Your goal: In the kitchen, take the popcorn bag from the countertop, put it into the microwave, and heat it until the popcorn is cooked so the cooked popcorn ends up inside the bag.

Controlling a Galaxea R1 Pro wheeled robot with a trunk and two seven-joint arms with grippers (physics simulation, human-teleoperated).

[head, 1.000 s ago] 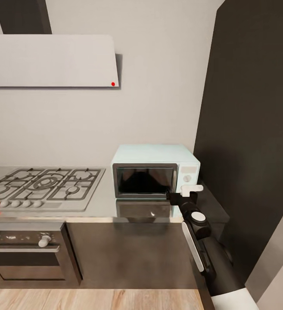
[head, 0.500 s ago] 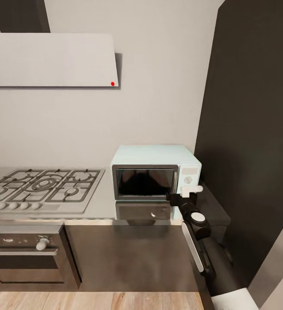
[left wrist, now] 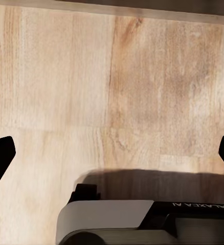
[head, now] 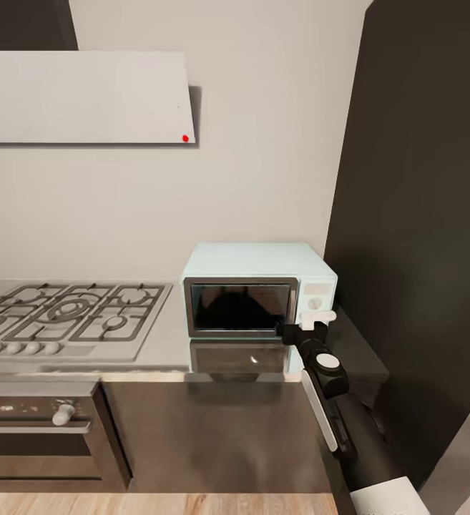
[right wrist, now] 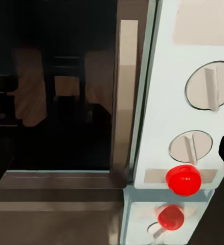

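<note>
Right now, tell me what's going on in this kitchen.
The robot's right gripper is held up at the front of the microwave, near the seam between its dark glass door and the knob panel. The door looks shut. The right wrist view shows two white knobs and a red button on that panel. The microwave stands on the countertop beside a gas hob. The left wrist view looks down at wooden floor.
</note>
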